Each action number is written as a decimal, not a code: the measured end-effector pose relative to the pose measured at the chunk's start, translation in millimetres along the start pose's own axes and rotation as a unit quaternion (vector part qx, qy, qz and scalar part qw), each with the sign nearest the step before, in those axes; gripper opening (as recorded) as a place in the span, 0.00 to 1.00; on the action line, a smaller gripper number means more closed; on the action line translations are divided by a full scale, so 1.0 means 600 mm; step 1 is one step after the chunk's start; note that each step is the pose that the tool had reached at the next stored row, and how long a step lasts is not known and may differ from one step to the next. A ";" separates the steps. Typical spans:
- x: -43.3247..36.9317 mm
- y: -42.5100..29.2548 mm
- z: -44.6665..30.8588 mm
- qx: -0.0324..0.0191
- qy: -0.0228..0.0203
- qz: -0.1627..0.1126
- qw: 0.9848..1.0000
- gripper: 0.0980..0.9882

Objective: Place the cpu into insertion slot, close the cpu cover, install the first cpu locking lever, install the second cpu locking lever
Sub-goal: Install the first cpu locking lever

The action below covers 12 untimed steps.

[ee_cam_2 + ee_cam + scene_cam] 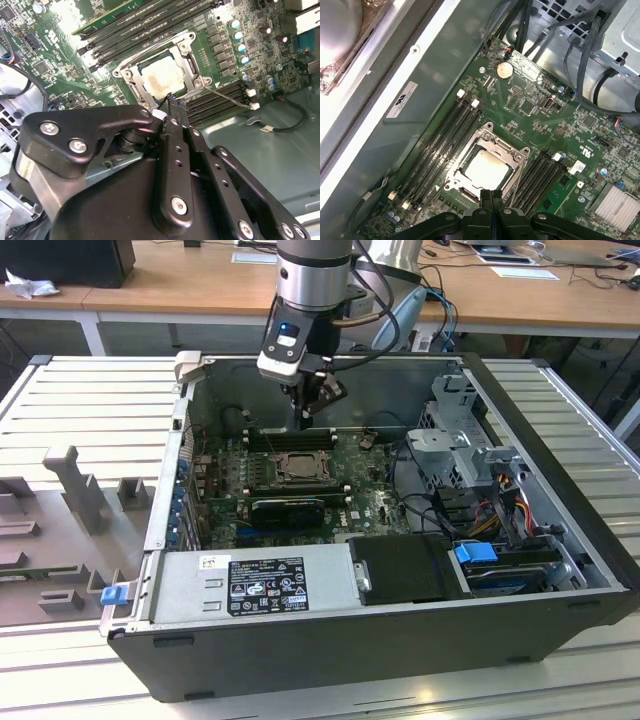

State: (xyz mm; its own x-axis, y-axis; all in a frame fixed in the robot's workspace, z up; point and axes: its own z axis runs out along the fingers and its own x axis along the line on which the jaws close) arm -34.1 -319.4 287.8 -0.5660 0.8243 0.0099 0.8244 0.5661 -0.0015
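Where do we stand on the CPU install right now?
Done: the cpu sits in the insertion slot, and the cpu cover looks folded down around it. In hand: nothing; the gripper, shut, hovers at the socket's edge. Left: a thin locking lever sticks out over the memory slots, so it looks unlatched; the other lever I cannot make out.
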 end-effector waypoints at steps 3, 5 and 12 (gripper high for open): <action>0.000 0.000 0.000 0.000 0.000 -0.007 1.000 0.01; 0.000 0.000 0.000 0.000 0.000 -0.010 1.000 0.01; 0.000 0.000 0.000 0.000 0.000 -0.024 1.000 0.01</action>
State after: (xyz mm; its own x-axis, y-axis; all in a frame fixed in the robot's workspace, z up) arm -34.1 -319.4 287.8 -0.6051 0.7961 0.0099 0.7961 0.6051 -0.0015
